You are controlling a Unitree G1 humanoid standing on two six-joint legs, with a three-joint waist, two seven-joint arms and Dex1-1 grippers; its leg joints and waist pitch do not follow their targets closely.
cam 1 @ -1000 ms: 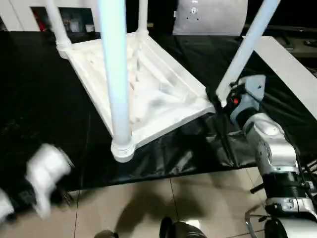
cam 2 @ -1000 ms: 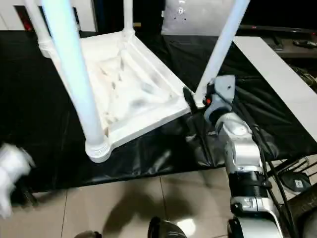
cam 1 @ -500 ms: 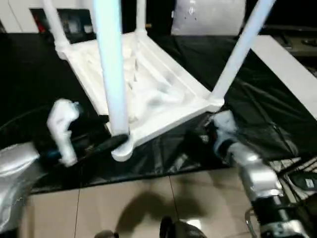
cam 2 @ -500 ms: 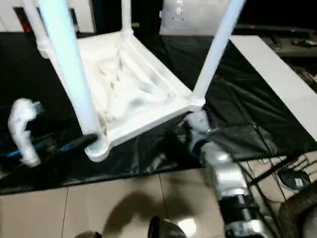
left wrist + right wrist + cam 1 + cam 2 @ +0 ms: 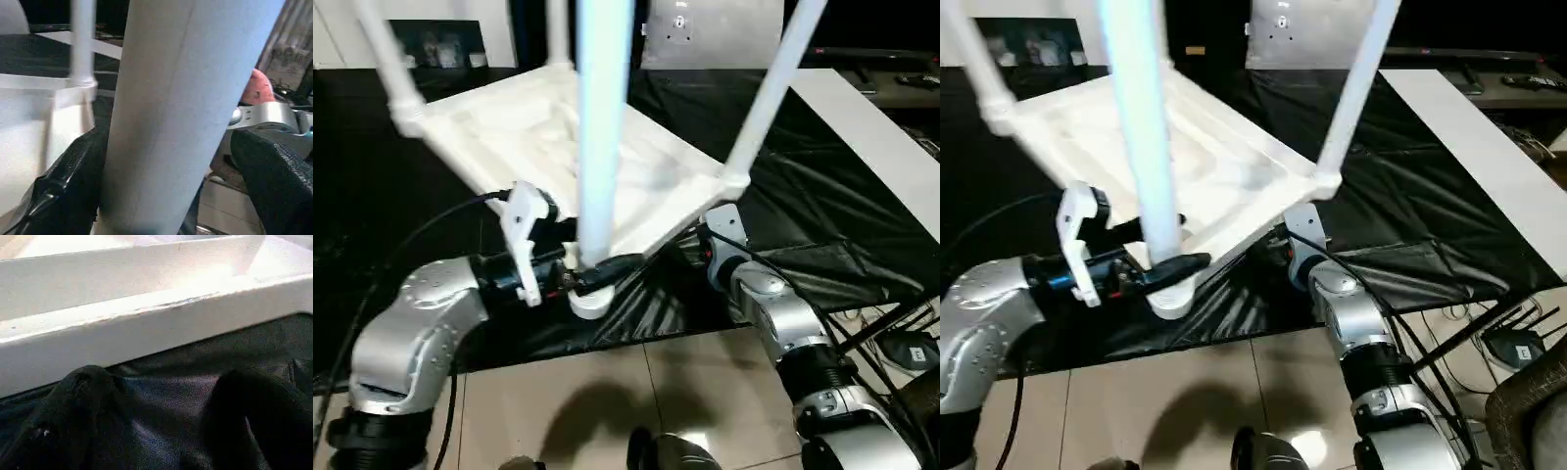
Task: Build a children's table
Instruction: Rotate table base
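Children's table (image 5: pixel 538 137) upside down (no readable writing), left end effector (image 5: pixel 1163 269) spread around 1 leg (image 5: pixel 602 137), right end effector (image 5: pixel 161 431) wide.

The left arm is reached in from the left, its silver forearm bent at the elbow and its wrist held roughly level. The left gripper (image 5: pixel 592 277) is set with its two black fingers (image 5: pixel 68 186) spread apart, one on each side of a white leg (image 5: pixel 600 147), near the leg's lower end. The right arm is extended forward from the lower right. The right gripper (image 5: pixel 161 431) is held wide open, its two black fingers pointed under a white edge (image 5: pixel 146 328).
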